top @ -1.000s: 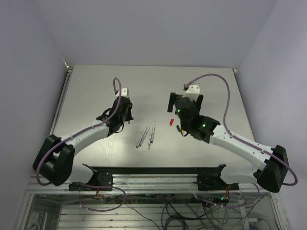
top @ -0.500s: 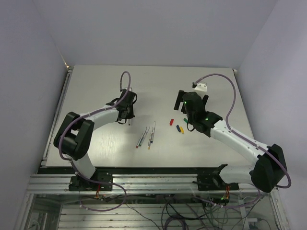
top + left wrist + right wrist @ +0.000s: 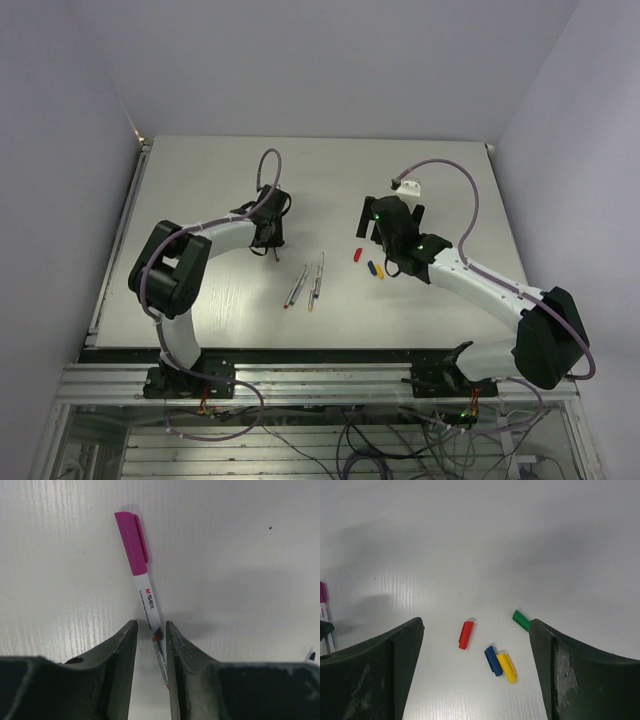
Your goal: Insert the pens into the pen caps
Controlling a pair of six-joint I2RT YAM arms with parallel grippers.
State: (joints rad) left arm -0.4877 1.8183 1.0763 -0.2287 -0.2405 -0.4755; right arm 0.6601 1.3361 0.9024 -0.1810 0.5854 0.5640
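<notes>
Nearest my bases, only the top view shows the thin grey uncapped pens (image 3: 296,284) loose on the white table (image 3: 200,180); beyond them my right gripper (image 3: 476,624) hangs wide apart and empty over the small plastic red cap (image 3: 465,634), blue cap (image 3: 493,660), yellow cap (image 3: 506,667) and green cap (image 3: 521,620). Farther out on the left, only the left wrist view shows my left gripper (image 3: 151,625) parted wider than the barrel of the magenta-capped pen (image 3: 145,587) lying between its fingers. I judge this pen done; next, a bare pen needs its matching cap.

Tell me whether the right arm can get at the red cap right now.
Probably yes: the red cap lies on bare table in front of the open right fingers, nothing over it; the blue cap sits clear beside it.
</notes>
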